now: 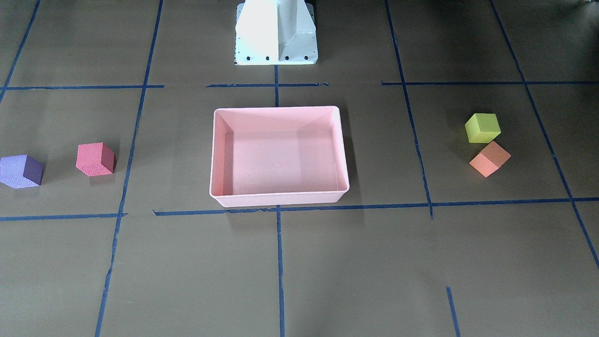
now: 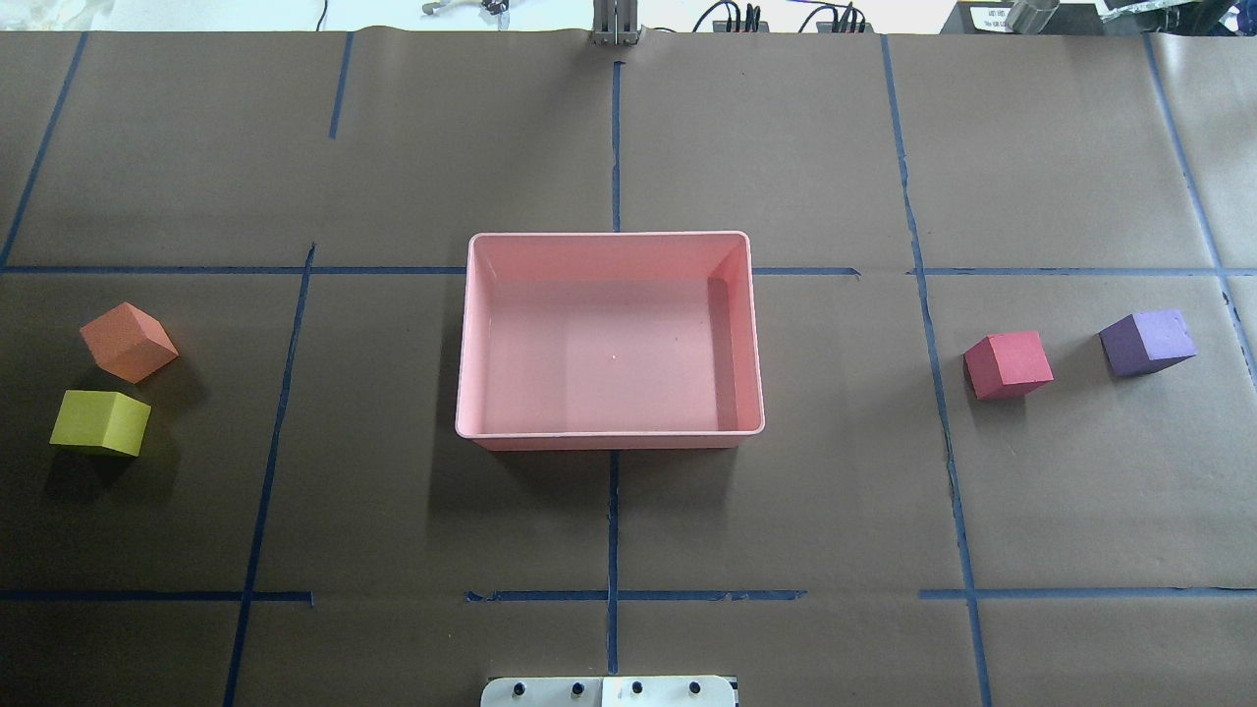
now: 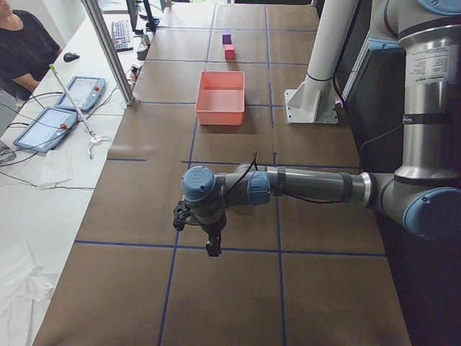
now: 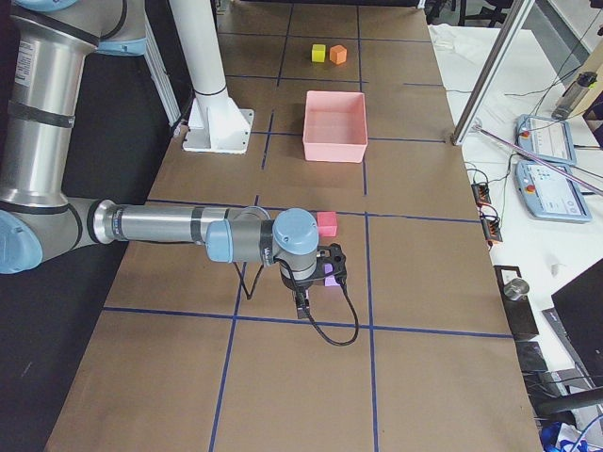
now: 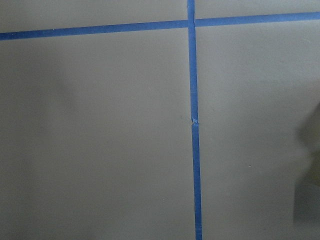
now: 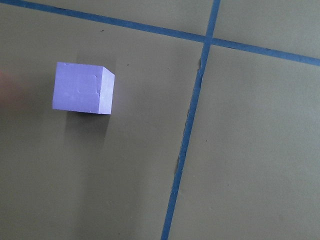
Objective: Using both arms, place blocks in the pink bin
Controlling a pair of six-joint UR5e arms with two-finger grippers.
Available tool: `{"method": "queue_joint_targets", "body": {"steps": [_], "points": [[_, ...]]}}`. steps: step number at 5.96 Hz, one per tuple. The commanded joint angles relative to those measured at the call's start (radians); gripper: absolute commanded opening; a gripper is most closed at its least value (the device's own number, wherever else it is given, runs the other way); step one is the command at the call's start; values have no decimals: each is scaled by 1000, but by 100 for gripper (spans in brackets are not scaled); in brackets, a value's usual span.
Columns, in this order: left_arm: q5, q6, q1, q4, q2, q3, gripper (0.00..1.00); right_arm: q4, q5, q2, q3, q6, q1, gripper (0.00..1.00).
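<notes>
I saw the pink bin (image 2: 609, 437) in the middle of the desk (image 2: 393, 550), mouth open upward, well apart from both block pairs. The orange block (image 2: 128, 341) and yellow-green block (image 2: 100, 421) sat just beside each other, with little room between. The red block (image 2: 1009, 364) and purple block (image 2: 1147, 342) stood near, with a wider gap. The white pedestal (image 1: 276, 32) rose behind the bin.

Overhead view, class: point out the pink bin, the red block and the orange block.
pink bin (image 2: 589, 363), overhead view, on its bare floor.
red block (image 2: 1016, 358), overhead view, on its top face.
orange block (image 2: 126, 336), overhead view, on its top face.
</notes>
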State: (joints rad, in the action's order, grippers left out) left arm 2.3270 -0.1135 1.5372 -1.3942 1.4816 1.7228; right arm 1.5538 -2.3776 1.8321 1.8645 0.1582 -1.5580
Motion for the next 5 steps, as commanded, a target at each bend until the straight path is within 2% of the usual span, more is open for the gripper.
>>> {"method": "queue_joint_targets", "body": {"steps": [1, 2, 5], "points": [[8, -36, -2, -55, -3, -14, 100, 9, 0, 1, 13, -2, -4, 100], [8, -37, -2, -55, -4, -14, 100, 9, -12, 37, 10, 0, -5, 100], [5, -41, -2, -55, -7, -15, 100, 8, -14, 42, -2, 1, -5, 100]]}}
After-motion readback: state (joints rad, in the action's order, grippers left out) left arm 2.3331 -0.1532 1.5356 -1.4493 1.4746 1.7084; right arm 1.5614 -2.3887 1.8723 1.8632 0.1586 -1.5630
